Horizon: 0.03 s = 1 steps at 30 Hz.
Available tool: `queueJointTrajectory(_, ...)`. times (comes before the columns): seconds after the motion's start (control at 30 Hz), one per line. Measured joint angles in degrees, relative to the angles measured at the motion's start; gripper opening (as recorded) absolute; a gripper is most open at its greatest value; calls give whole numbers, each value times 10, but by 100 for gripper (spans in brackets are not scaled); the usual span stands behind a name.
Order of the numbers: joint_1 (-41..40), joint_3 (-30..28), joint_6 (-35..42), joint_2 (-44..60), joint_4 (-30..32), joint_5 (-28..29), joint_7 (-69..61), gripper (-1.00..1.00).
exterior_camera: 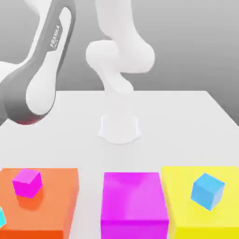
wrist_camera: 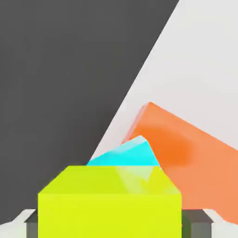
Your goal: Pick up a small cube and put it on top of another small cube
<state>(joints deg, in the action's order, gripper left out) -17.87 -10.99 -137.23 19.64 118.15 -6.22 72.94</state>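
Two grey fingers (wrist_camera: 31, 224) of the gripper (wrist_camera: 114, 224) show in the hand view, one on each side of the yellow-green cube (wrist_camera: 109, 204). The cube sits squarely between the jaws, its flat sides facing them. I cannot tell whether the jaws are pressing on it or standing just clear. Just beyond the jaws, under the far edge of the yellow-green cube, a cyan cube (wrist_camera: 128, 153) pokes out, turned at an angle to it. The yellow-green cube looks to be resting on the cyan one, though the contact is hidden. Past both lies an orange block (wrist_camera: 195, 153) on the pale table (wrist_camera: 204, 65).

In the exterior view the arm (exterior_camera: 39, 88) reaches down toward the exterior view's left, where a sliver of the cyan cube (exterior_camera: 1, 218) shows beside the orange block (exterior_camera: 56, 205). If the stack is sound, the coming move calls for a straight lift, since any sideways drag would tip the upper cube.
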Motion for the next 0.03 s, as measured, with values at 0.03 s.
queueJointTrajectory(0.03, 0, 0, 0, 0, 0, 0, 0, 100)
